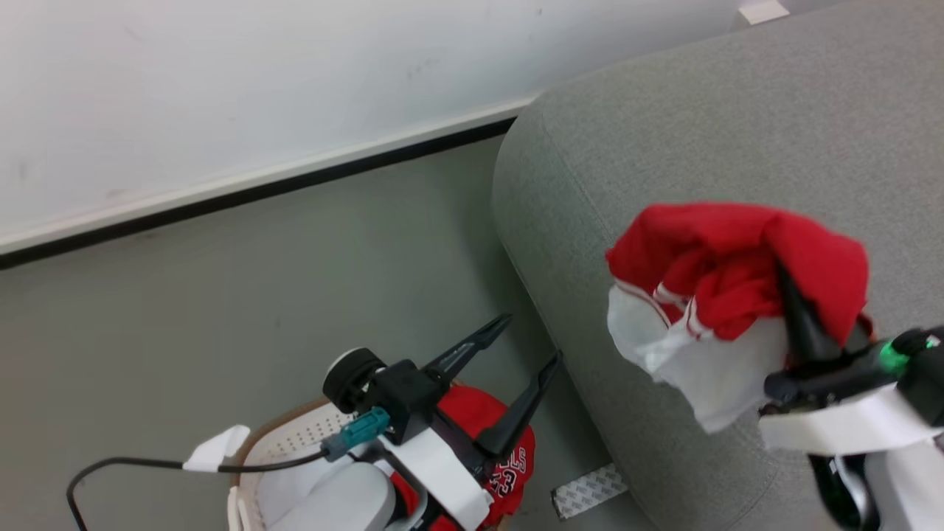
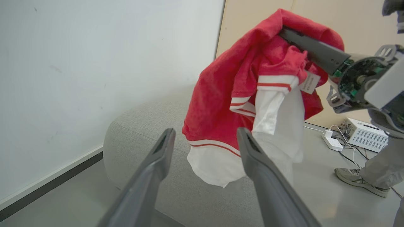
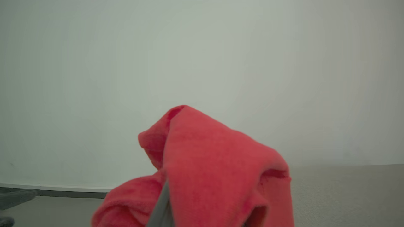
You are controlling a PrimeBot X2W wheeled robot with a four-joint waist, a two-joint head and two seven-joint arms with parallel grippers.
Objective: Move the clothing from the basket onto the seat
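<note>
1. My right gripper (image 1: 782, 271) has its fingers pinched together on the red-and-white garment (image 1: 737, 295). The fabric drapes over both tips and hides them.
2. The garment hangs from my right fingers, with the red bunched on top and the white panels and striped trim below.
3. The seat (image 1: 737, 133) lies under and beyond my right fingers, and the garment is over its rounded end. I can't tell whether the white hem touches the cushion.
4. My left gripper (image 1: 534, 336) has its fingers spread wide with nothing between them.
5. The basket (image 1: 284, 431) sits under my left wrist, back from the fingertips. The lettered red garment (image 1: 509, 461) lies in it, below the base of my left fingers.
6. In the left wrist view, my left fingers (image 2: 164, 148) point at the hanging garment and are apart from it. The seat is behind and below it.
7. A person's shoe (image 2: 359, 181) is on the floor (image 2: 318, 189), far right of my left fingers and past the seat. A white power strip (image 2: 331, 143) is near it.
</note>
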